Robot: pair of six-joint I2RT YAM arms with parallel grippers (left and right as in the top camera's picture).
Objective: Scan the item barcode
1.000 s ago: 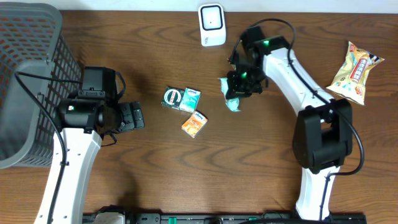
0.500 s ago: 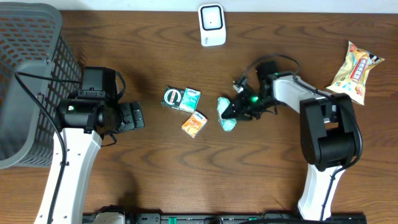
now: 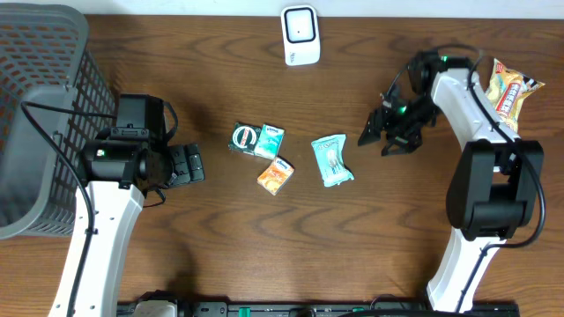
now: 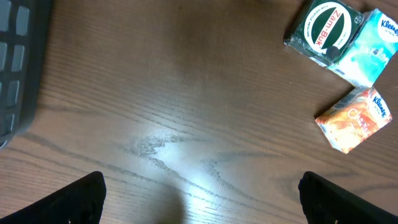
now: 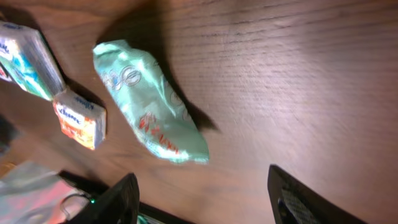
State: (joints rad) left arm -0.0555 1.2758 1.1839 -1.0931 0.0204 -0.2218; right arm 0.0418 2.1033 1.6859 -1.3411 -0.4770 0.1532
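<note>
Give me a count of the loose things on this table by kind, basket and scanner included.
Tissue packs: 2, teal pack, orange pack
Boxes: 1, green Zam-Buk box
Sealed packets: 2, mint-green packet, yellow snack bag
Scanners: 1, white scanner
Baskets: 1, grey basket
Total: 7

Counter (image 3: pixel 220 229): non-task items
Basket (image 3: pixel 35 106) far left; green box (image 3: pixel 244 137) touching blue tissue pack (image 3: pixel 270 140), orange pack (image 3: pixel 275 175) near; snack bag (image 3: pixel 504 101) far right.

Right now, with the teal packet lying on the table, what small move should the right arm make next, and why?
Probably swing the right gripper back down to the teal packet. Its jaws stand open and empty, and the teal packet lies free beside the other small packs.
</note>
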